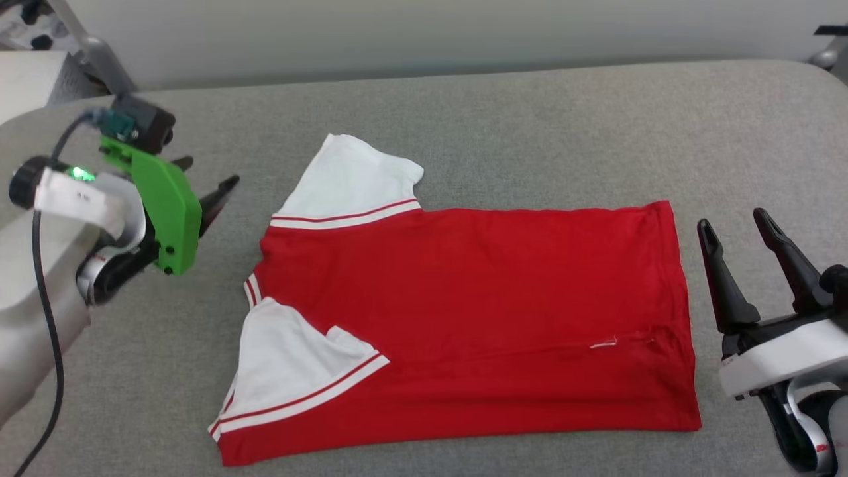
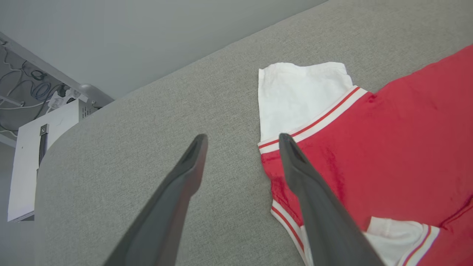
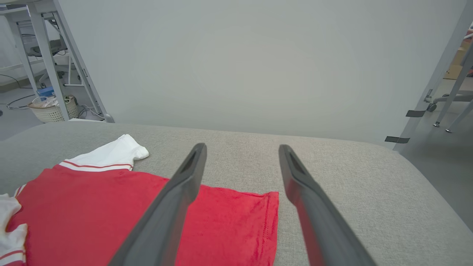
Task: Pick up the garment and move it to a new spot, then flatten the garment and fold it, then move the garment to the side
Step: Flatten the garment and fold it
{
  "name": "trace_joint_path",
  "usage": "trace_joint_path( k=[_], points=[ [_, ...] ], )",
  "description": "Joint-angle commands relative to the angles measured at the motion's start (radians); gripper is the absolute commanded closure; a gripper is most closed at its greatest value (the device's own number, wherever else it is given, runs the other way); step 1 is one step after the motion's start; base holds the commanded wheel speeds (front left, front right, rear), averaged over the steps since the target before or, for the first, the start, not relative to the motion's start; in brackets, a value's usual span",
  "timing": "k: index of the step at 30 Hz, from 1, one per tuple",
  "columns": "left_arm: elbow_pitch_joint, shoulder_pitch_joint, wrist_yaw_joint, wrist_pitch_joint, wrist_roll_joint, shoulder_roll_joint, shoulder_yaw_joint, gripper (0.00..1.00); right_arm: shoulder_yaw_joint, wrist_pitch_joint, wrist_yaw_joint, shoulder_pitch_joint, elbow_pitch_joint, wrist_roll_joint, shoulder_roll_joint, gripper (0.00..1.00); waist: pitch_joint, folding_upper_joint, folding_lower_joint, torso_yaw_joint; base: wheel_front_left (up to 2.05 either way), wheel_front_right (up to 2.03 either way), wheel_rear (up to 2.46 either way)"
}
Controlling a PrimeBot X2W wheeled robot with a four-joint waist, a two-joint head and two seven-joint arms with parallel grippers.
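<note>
Garment (image 1: pixel 464 318) flanked: left gripper (image 1: pixel 211 171), right gripper (image 1: pixel 732 220) (both spread).

garment (image 1: pixel 477 318) on surface (image 1: pixel 530 132) | left hand (image 1: pixel 211 171) left | right hand (image 1: pixel 732 220) right

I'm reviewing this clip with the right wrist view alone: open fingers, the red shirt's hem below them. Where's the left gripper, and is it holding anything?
Observer: The left gripper is open and empty, just off the collar end of the shirt.
Operator: Is the near sleeve spread out like the far one?
Observer: No. The near sleeve is folded inward over the red body.
Operator: Is my right gripper touching the hem?
Observer: In the head view the right gripper stands apart from the hem, over the bare grey surface.
</note>
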Motion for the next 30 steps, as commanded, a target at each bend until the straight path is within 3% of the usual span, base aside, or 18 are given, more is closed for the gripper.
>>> trace_joint_path(
  k=[1,13,21,30],
  points=[
    [0.022,-0.045,-0.009,0.047,-0.025,-0.017,0.007,0.0,0.005,-0.011,-0.001,-0.007,-0.02,-0.015,0.013,0.0,0.089,0.0,0.0,-0.058,0.0,0.0,0.0],
    [0.134,-0.358,-0.032,0.48,-0.106,-0.102,-0.016,0.0,0.045,-0.028,-0.001,-0.095,-0.084,-0.051,0.049,0.0,0.312,0.0,0.0,-0.144,0.0,0.0,0.0],
    [0.24,-0.456,-0.033,0.522,-0.075,-0.143,-0.028,0.0,0.068,-0.044,-0.001,-0.154,-0.085,-0.054,0.055,0.0,0.41,0.0,0.0,-0.177,0.0,0.0,0.0],
    [0.321,-0.433,-0.036,0.538,-0.073,-0.149,-0.06,0.0,0.079,-0.067,-0.001,-0.187,-0.064,-0.054,0.062,0.0,0.446,0.0,0.0,-0.189,0.0,0.0,0.0]
  ],
)
